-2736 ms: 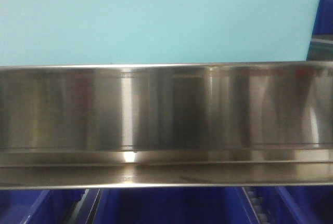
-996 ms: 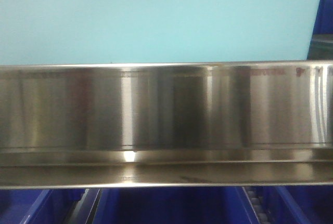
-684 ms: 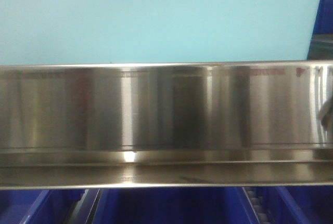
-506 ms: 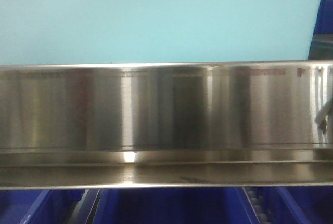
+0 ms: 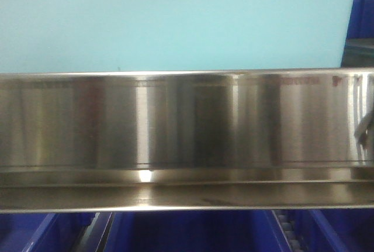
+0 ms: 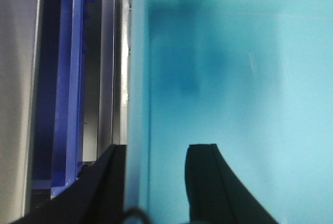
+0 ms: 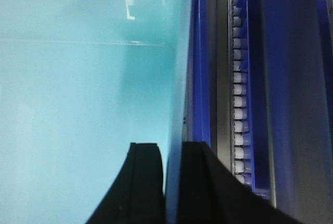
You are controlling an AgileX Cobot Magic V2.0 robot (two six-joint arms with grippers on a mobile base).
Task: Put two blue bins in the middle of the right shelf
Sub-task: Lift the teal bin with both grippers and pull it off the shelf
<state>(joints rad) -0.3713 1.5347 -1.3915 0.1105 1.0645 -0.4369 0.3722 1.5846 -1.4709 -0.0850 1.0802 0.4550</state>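
Observation:
One pale blue bin (image 5: 175, 24) fills the top of the front view and stands on the shelf it is to be taken from, behind its steel front rail (image 5: 187, 123). A second pale blue bin is not in view. In the left wrist view my left gripper (image 6: 158, 148) straddles the left wall of the bin (image 6: 234, 78). One finger (image 6: 112, 182) is outside against the wall and the other is inside with a gap, so it is open. In the right wrist view my right gripper (image 7: 171, 148) is shut on the right wall of the bin (image 7: 78, 78).
Dark royal-blue bins (image 5: 193, 231) sit on the tier below the rail. A dark blue bin (image 6: 65, 78) and a steel upright are left of the pale bin. On its right are another dark blue bin (image 7: 200, 52) and a white roller strip (image 7: 238, 78).
The pale bin's right edge has shifted a little left in the front view. A slanted reflection has appeared at the rail's right end.

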